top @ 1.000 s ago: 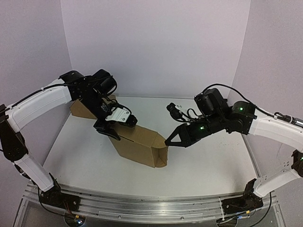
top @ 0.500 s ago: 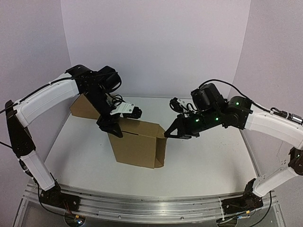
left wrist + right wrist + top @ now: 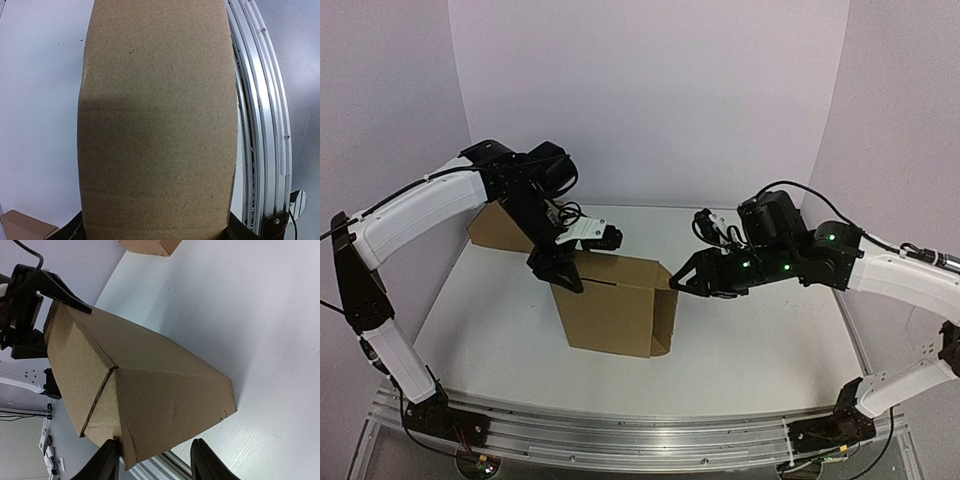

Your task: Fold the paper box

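The paper box (image 3: pixel 612 305) stands on edge mid-table, a brown cardboard shell with a loose side flap (image 3: pixel 662 318) on its right end. My left gripper (image 3: pixel 566 266) holds its upper left edge. In the left wrist view the cardboard panel (image 3: pixel 157 125) fills the whole span between the jaws. My right gripper (image 3: pixel 680 282) hovers at the box's upper right corner, open. In the right wrist view the box's folded end (image 3: pixel 150 405) lies just ahead of the spread fingers (image 3: pixel 106 461), one finger close to the flap's edge.
A second, ready-made brown box (image 3: pixel 498 226) sits at the back left against the wall, behind the left arm, and shows in the right wrist view (image 3: pixel 150 246). The white table (image 3: pixel 760 345) ends in a metal rail (image 3: pixel 640 435) at the near edge.
The left gripper turned the box from lying slanted to standing on edge. The right gripper, shut a moment ago at the box's right end, has opened and eased back slightly.
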`<state>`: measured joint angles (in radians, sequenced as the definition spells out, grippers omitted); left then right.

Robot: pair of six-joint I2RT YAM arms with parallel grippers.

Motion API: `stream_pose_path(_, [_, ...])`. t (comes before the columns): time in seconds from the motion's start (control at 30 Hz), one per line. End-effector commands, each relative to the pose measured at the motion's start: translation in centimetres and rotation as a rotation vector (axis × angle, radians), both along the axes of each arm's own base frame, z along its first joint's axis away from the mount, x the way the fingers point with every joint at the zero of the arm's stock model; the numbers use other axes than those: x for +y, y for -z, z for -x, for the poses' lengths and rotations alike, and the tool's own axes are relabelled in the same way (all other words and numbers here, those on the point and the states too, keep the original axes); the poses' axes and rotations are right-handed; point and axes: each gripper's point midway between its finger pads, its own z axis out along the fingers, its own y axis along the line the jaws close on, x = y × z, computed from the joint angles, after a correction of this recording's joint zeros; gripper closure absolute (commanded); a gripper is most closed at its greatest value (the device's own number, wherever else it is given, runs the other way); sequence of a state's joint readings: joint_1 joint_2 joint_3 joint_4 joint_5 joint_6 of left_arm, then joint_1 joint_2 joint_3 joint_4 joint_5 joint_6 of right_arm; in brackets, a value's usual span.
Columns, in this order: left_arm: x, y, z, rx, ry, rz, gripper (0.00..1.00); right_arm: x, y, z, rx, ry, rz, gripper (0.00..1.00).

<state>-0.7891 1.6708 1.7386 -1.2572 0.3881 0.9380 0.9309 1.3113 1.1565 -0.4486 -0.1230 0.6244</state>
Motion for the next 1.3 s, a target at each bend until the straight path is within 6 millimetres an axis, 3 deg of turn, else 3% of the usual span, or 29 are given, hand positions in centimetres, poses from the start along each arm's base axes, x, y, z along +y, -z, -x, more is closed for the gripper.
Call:
stream_pose_path(0.0, [0.1, 3.4, 1.5, 0.112, 0.007, -0.094, 0.76, -2.4, 1.4, 0.5, -0.022, 0.009, 0.055, 0.47])
stream_pose_path(0.13, [0.0, 3.6, 1.3, 0.105, 0.003, -0.095, 0.76, -5.2, -2.2, 0.6, -0.090, 0.068, -0.026, 0.37])
stream_pose_path(0.23, [-0.2, 3.5, 1.2, 0.110, -0.004, -0.093, 0.76, -8.4, -2.1, -0.1, -0.099, 0.224, 0.006, 0.39])
stream_pose_path(0.3, [-0.3, 3.5, 1.1, 0.113, -0.007, -0.093, 0.76, -12.1, -0.5, -1.0, -0.080, 0.420, 0.081, 0.53])
stream_pose_path(0.4, [-0.4, 3.3, 0.9, 0.113, -0.015, -0.091, 0.76, -18.6, 1.7, -1.9, -0.084, 0.761, 0.199, 0.94])
stream_pose_path(0.43, [-0.5, 3.2, 0.9, 0.114, -0.017, -0.089, 0.75, -20.2, 2.4, -1.8, -0.078, 0.845, 0.227, 1.00])
stream_pose_path(0.47, [-0.5, 3.2, 0.9, 0.115, -0.019, -0.088, 0.75, -21.3, 2.9, -1.8, -0.080, 0.901, 0.249, 1.00])
stream_pose_path(0.57, [-0.5, 3.0, 1.1, 0.121, -0.025, -0.084, 0.75, -22.9, 3.5, -1.8, -0.099, 0.979, 0.289, 1.00])
stream_pose_path(0.77, [-0.6, 3.0, 1.1, 0.127, -0.030, -0.079, 0.75, -22.7, 3.4, -2.8, -0.124, 0.968, 0.351, 1.00])
stream_pose_path(0.8, [-0.6, 3.0, 1.0, 0.127, -0.031, -0.077, 0.75, -22.2, 3.7, -3.2, -0.122, 0.963, 0.350, 1.00])
stream_pose_path(0.87, [-0.8, 3.1, 0.9, 0.126, -0.039, -0.073, 0.75, -19.3, 5.5, -4.3, -0.100, 0.893, 0.293, 1.00])
stream_pose_path(0.97, [-1.3, 3.1, 0.4, 0.131, -0.078, -0.060, 0.75, -10.1, 11.0, -5.7, 0.084, 0.723, -0.009, 1.00])
stream_pose_path(1.0, [-1.4, 3.1, 0.2, 0.144, -0.108, -0.058, 0.76, -5.7, 10.9, -5.8, 0.162, 0.634, -0.182, 1.00])
stream_pose_path(1.03, [-1.6, 3.2, 0.1, 0.151, -0.130, -0.052, 0.76, -1.6, 11.4, -5.1, 0.181, 0.541, -0.196, 1.00])
stream_pose_path(1.07, [-1.8, 3.3, 0.0, 0.162, -0.155, -0.047, 0.76, 2.7, 10.9, -4.4, 0.171, 0.437, -0.210, 1.00])
stream_pose_path(1.13, [-2.0, 3.6, 0.1, 0.194, -0.191, -0.036, 0.76, 11.7, 6.8, -2.0, 0.106, 0.170, -0.228, 1.00])
stream_pose_path(1.17, [-2.2, 3.5, 0.3, 0.209, -0.192, -0.029, 0.77, 14.1, 5.0, -1.1, 0.075, 0.090, -0.219, 1.00])
stream_pose_path(1.23, [-2.3, 3.2, 0.5, 0.208, -0.180, -0.008, 0.77, 13.2, 4.3, -0.5, 0.045, 0.112, -0.179, 1.00])
stream_pose_path(1.27, [-2.2, 3.2, 0.5, 0.197, -0.175, -0.003, 0.77, 10.7, 5.7, -0.4, 0.062, 0.183, -0.147, 1.00])
